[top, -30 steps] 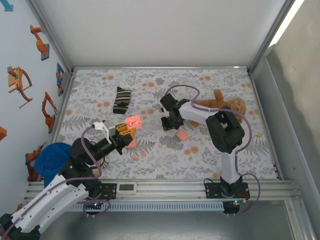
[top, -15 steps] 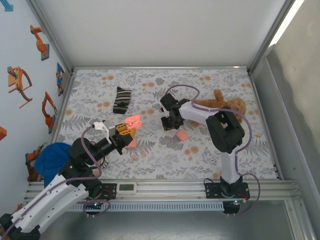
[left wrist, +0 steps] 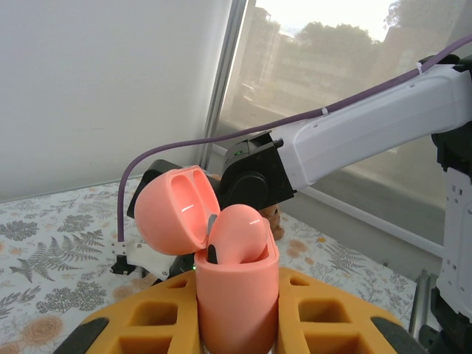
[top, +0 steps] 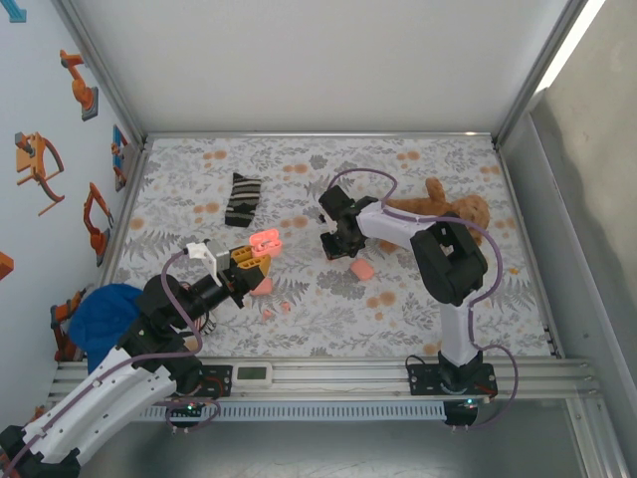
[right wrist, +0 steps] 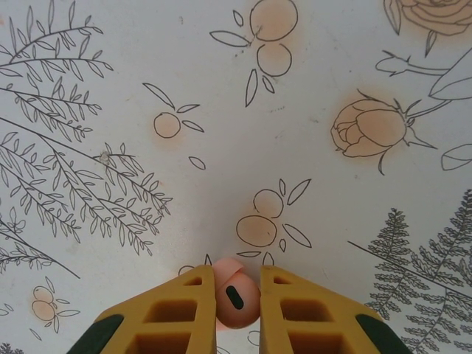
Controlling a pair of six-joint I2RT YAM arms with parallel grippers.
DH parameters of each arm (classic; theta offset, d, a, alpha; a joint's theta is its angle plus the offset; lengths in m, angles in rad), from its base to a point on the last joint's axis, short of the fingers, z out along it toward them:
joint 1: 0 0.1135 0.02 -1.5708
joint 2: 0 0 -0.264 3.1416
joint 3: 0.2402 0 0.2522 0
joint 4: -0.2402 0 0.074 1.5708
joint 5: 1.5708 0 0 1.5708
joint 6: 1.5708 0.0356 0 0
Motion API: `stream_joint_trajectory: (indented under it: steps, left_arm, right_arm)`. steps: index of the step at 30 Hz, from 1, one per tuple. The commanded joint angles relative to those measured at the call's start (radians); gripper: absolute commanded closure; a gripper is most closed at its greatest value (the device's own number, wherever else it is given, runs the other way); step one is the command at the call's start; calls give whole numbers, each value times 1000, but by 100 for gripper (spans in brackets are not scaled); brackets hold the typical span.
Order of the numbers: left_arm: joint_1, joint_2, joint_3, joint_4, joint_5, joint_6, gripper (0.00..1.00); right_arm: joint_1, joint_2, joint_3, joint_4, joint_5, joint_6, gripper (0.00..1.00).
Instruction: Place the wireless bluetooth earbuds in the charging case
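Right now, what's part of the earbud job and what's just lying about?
Job: open case in left gripper; earbud in right gripper; loose earbuds; second case.
Lying about: striped sock; teddy bear; blue cloth.

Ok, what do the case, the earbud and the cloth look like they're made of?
The case: likely hard plastic, salmon pink, smooth semi-gloss; sheen on its open lid. The earbud: apparently the same smooth plastic, with a black oval mark. The cloth: looks like printed fabric, matte, floral pattern.

One salmon-pink earbud (right wrist: pixel 236 299) is held pinched. Two loose earbuds (top: pixel 267 312) are noted on the floral cloth (top: pixel 448 319), 7 o'clock of centre. The charging case (left wrist: pixel 234 295) is held upright, lid open.
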Motion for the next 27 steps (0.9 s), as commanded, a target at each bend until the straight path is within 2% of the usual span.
stream_joint_trajectory:
  steps: [1,27]
  left_arm:
    - [-5,-8,-6,10,-4,11,100]
    - [-4,7,-1,18,-4,19,100]
  right_arm:
    - [5,-24,-10,-6,-5,-16,86]
    - [6,-75,-21,-7,1,-28,88]
